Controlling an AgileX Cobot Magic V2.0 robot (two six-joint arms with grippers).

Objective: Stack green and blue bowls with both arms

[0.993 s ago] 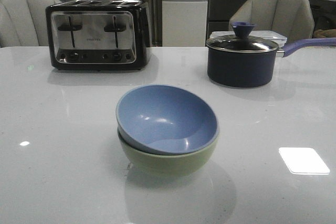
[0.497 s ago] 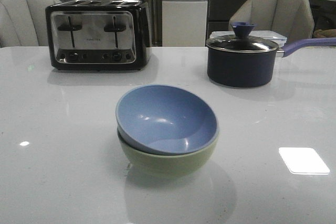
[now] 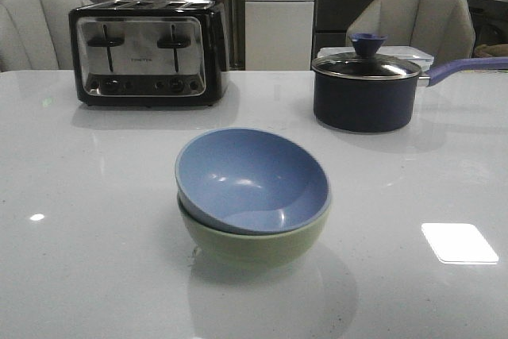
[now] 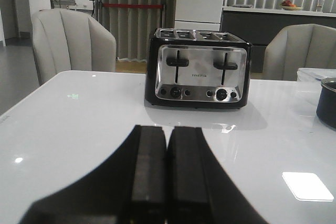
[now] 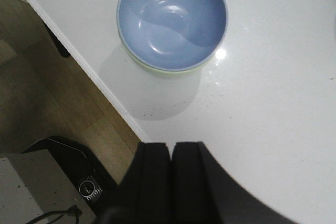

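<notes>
The dusty blue bowl (image 3: 250, 179) sits nested inside the pale green bowl (image 3: 254, 245) at the middle of the white table, slightly tilted. The stack also shows in the right wrist view: blue bowl (image 5: 172, 18), with a sliver of green bowl (image 5: 157, 71) under its rim, close to the table's edge. My right gripper (image 5: 171, 150) is shut and empty, well apart from the bowls, over the table's edge. My left gripper (image 4: 167, 135) is shut and empty above bare table, facing the toaster. Neither gripper shows in the front view.
A black-and-chrome toaster (image 3: 147, 53) stands at the back left, also in the left wrist view (image 4: 198, 68). A dark navy lidded saucepan (image 3: 365, 89) with a long handle stands at the back right. Grey chairs stand behind the table. The floor lies beyond the table edge (image 5: 94, 77).
</notes>
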